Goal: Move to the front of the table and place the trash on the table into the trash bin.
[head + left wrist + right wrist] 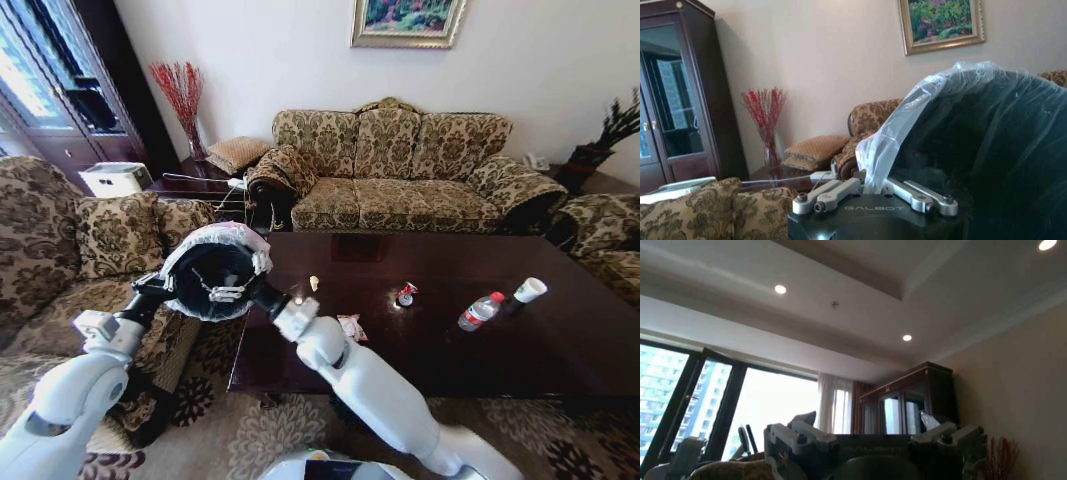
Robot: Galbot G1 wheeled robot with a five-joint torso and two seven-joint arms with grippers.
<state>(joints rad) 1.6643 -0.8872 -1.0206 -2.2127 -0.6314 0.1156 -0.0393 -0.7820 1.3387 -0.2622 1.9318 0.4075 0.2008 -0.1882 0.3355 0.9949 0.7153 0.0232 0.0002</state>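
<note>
The trash bin (215, 270) is held in the air just off the left end of the table (560, 350), tilted so that its dark mouth faces the head camera, its white liner ruffled over the rim. On the side of the bin away from the table, the left end effector (160, 283) meets the rim; the left wrist view shows its fingers (833, 194) drawn together around the bunched liner at the bin (987, 160) edge. On the side toward the table, the right end effector (262, 292) reaches over the rim, its open fingers inside the bin's mouth. On the table, from the bin end rightward: a small pale scrap (314, 283), a snack wrapper (351, 326) near the front edge, a red-white crushed wrapper (405, 294) about mid-table, then a red-capped bottle (480, 311) standing upright with a white paper cup (529, 290) just beyond it.
</note>
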